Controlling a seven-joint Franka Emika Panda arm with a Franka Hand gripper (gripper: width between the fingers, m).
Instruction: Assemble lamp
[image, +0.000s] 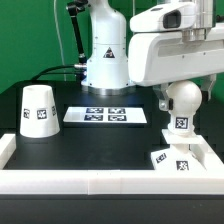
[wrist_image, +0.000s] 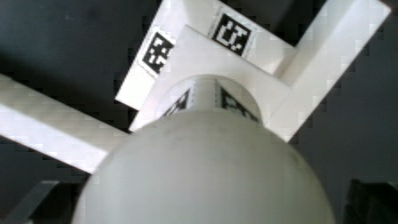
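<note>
Starting big: logged shade (image: 38, 108) standing well off to one side of the fingers, out of play. Noted base (image: 172, 158) lying flat straight below them. Found bulb (image: 183, 100) hanging clamped in gripper (image: 180, 86), clear of base, long axis vertical, narrow end aimed down; fingers themselves visible.

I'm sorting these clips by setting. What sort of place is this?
Probably a robotics lab bench: a robot arm on a black, white-rimmed table, a marker board, and a tagged shade and bulb.
</note>
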